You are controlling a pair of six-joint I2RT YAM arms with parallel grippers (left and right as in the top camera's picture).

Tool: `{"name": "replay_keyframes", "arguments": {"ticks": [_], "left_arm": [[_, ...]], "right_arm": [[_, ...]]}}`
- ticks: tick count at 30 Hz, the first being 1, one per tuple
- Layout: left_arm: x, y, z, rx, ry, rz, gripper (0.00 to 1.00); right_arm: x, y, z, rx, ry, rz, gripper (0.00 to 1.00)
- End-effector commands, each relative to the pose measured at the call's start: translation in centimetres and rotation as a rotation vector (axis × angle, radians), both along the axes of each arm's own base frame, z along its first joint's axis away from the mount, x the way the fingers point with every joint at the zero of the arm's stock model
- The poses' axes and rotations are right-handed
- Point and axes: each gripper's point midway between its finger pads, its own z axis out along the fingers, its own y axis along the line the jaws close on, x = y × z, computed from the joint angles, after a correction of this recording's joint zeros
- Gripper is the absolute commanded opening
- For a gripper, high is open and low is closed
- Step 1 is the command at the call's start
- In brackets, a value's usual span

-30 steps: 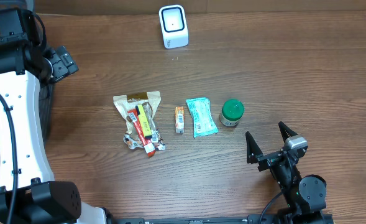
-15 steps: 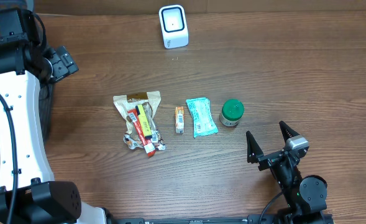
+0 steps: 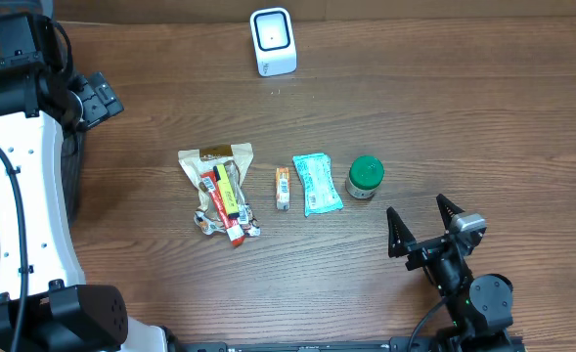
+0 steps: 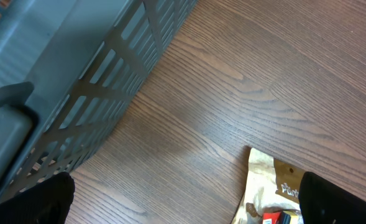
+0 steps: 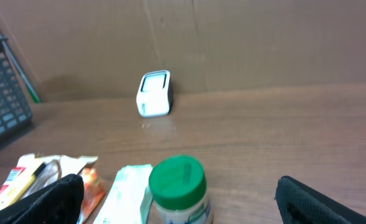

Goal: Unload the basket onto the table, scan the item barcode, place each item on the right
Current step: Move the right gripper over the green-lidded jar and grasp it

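A white barcode scanner (image 3: 273, 41) (image 5: 153, 94) stands at the back of the wooden table. Four items lie in a row mid-table: a clear snack bag (image 3: 219, 191) (image 4: 276, 193), a small orange box (image 3: 283, 188), a teal packet (image 3: 317, 183) (image 5: 128, 193) and a green-lidded jar (image 3: 365, 177) (image 5: 178, 186). My right gripper (image 3: 415, 219) (image 5: 183, 205) is open, well above the table near the front edge, just short of the jar and facing it. My left gripper (image 3: 97, 98) (image 4: 186, 205) is open high at the far left, with the snack bag's top corner by its right finger.
A grey slatted basket (image 4: 58, 93) (image 5: 2, 93) stands at the table's left edge beside the left arm (image 3: 23, 186). A brown cardboard wall (image 5: 232, 43) rises behind the scanner. Bare wood lies between the scanner and the row of items.
The right gripper has barely moved. Nothing else has moved.
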Motion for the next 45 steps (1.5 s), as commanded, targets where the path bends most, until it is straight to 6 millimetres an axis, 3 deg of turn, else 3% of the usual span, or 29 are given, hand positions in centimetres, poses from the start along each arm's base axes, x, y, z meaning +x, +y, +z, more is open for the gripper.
{"name": "replay_keyframes", "arguments": {"ticks": [1,11,18,22,25,30,31,33,35,36,38,39,40,41,42,43,45], "left_arm": [[-0.1,0.2,1.5,0.026,-0.035,-0.006,1.0],[-0.1,0.2,1.5,0.026,-0.034,-0.006,1.0],[-0.1,0.2,1.5,0.026,-0.035,-0.006,1.0],[-0.1,0.2,1.5,0.026,-0.034,-0.006,1.0],[-0.1,0.2,1.5,0.026,-0.035,-0.006,1.0],[-0.1,0.2,1.5,0.026,-0.034,-0.006,1.0],[-0.1,0.2,1.5,0.026,-0.034,-0.006,1.0],[-0.1,0.2,1.5,0.026,-0.035,-0.006,1.0],[-0.1,0.2,1.5,0.026,-0.034,-0.006,1.0],[-0.1,0.2,1.5,0.026,-0.035,-0.006,1.0],[-0.1,0.2,1.5,0.026,-0.034,-0.006,1.0],[-0.1,0.2,1.5,0.026,-0.035,-0.006,1.0],[-0.1,0.2,1.5,0.026,-0.035,-0.006,1.0],[-0.1,0.2,1.5,0.026,-0.035,-0.006,1.0],[-0.1,0.2,1.5,0.026,-0.035,-0.006,1.0],[-0.1,0.2,1.5,0.026,-0.035,-0.006,1.0],[-0.1,0.2,1.5,0.026,-0.035,-0.006,1.0]], "right_arm": [[-1.1,0.0,5.3,0.061,-0.084,0.01,1.0],[-3.2,-0.5,12.7,0.084,-0.073,0.008,1.0],[-1.6,0.5,17.4,0.084,0.127,0.035,1.0],[-0.1,1.5,17.9,0.062,0.292,0.07,1.0],[1.5,3.8,18.0,0.069,0.426,0.174,1.0],[3.3,7.7,15.3,0.121,0.585,0.381,1.0],[3.6,8.3,14.4,0.133,0.628,0.414,0.96],[4.2,9.0,13.2,0.148,0.683,0.446,0.63],[5.0,9.4,11.6,0.155,0.746,0.45,0.18],[5.5,9.4,10.6,0.156,0.781,0.443,0.12],[6.2,9.0,8.6,0.141,0.846,0.396,0.16],[6.3,8.8,8.1,0.135,0.861,0.38,0.23],[6.7,8.2,6.9,0.116,0.895,0.334,0.5],[7.0,7.8,6.2,0.101,0.912,0.302,0.58],[7.6,6.9,5.1,0.085,0.939,0.231,0.8],[8.3,5.8,4.1,0.083,0.966,0.139,0.94],[9.2,4.6,2.7,0.081,1.0,0.036,0.97]]}}
